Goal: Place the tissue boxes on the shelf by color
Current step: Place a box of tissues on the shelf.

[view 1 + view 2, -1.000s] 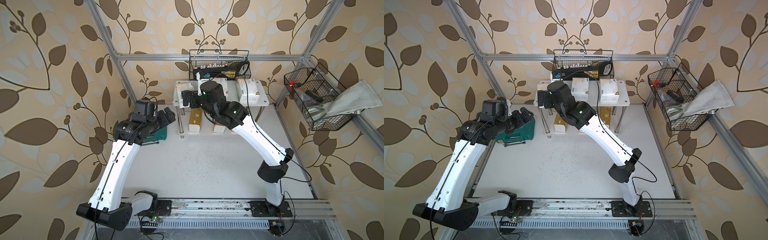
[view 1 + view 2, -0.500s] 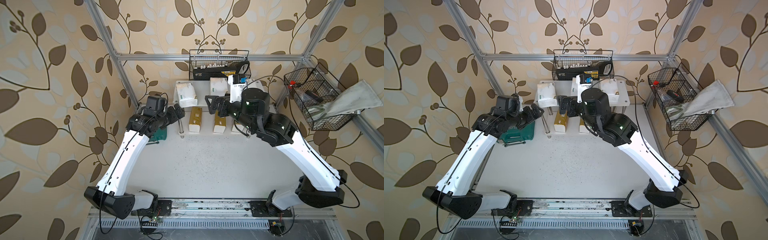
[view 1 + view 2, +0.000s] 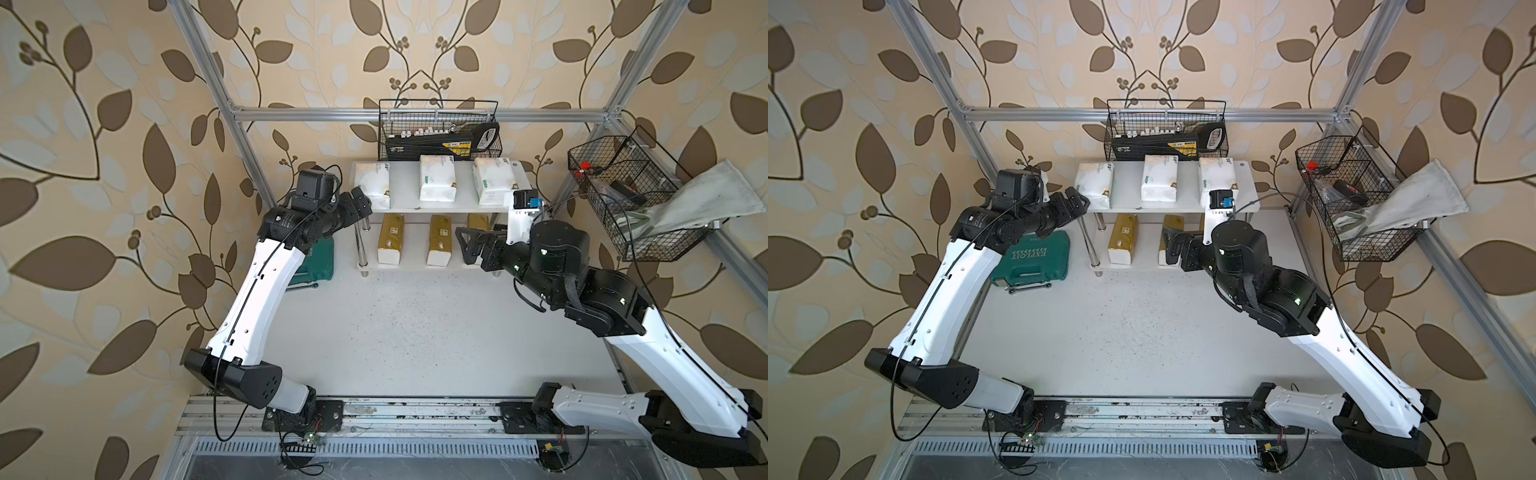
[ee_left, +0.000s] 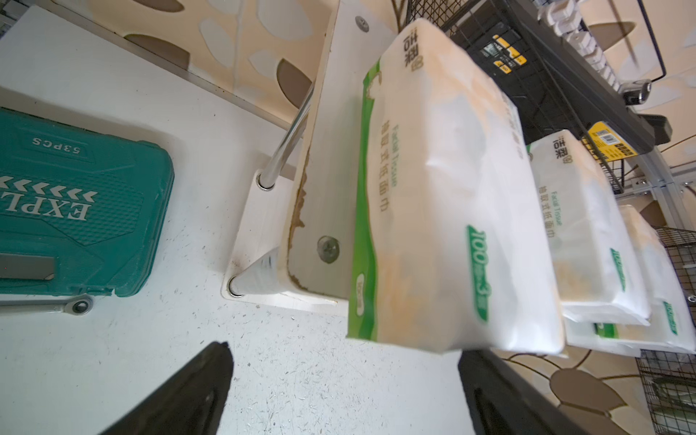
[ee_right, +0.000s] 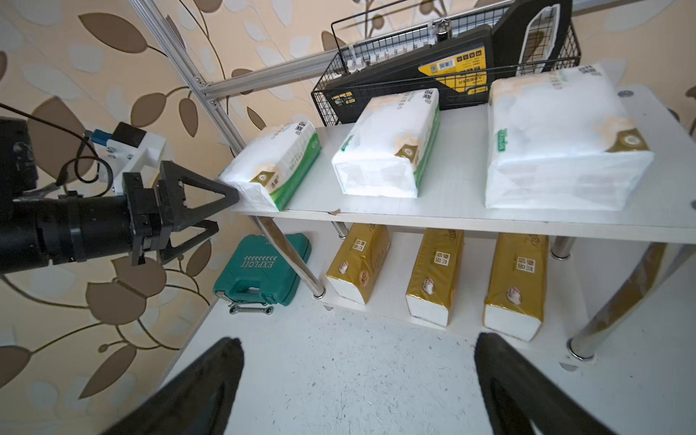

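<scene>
Left jaws, right jaws: wide open, empty. Left fingertip (image 5: 222, 196) against near corner of leftmost white pack (image 5: 275, 165), long axis front-to-back; left arm (image 3: 266, 291) nearer. White packs (image 3: 436, 183) on shelf (image 3: 405, 199) top tier, gold packs (image 5: 437, 278) below. Third gold clear only from right wrist view; mostly behind right arm (image 3: 552, 257) in both top views.

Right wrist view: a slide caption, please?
White-and-green tissue packs line the shelf on top, gold packs below; the open left tool sits at one white pack's corner.
</scene>
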Available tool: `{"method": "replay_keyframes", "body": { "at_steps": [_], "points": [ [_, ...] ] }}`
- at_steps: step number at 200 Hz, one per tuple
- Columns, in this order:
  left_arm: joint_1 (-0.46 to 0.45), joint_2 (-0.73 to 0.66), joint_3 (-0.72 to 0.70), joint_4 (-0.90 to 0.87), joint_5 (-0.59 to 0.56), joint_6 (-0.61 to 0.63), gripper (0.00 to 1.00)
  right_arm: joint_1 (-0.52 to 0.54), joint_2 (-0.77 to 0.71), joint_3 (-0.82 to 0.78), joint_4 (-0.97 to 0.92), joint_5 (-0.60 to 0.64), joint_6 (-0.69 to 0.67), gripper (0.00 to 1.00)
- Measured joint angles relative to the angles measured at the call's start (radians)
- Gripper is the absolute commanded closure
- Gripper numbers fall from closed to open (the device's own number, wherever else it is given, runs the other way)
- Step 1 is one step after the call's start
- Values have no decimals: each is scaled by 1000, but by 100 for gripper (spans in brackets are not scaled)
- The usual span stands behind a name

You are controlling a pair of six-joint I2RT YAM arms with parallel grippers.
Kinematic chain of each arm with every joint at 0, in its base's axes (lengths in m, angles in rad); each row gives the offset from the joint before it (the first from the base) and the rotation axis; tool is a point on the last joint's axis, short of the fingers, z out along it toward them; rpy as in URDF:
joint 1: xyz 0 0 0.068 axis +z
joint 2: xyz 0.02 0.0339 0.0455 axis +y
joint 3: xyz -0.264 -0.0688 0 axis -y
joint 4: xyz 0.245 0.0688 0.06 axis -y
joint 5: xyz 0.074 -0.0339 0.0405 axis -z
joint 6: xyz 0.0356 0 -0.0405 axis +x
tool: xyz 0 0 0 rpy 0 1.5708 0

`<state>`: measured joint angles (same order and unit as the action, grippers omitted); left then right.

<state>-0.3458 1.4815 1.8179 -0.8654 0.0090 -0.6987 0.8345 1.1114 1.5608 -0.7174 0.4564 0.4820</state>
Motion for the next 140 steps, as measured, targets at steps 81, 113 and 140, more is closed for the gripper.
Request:
{"method": "replay_keyframes", "body": {
  "at_steps": [81, 113, 140],
  "points": [
    [6, 49, 13, -1, -3, 19, 1, -33, -161, -128, -121, 72, 27, 1],
    [6, 66, 28, 0, -2, 21, 1, -39, -233, -194, -179, 96, 55, 1],
    [6, 75, 28, 0, -2, 21, 1, -39, -289, -265, -234, 104, 96, 1]
  ]
}}
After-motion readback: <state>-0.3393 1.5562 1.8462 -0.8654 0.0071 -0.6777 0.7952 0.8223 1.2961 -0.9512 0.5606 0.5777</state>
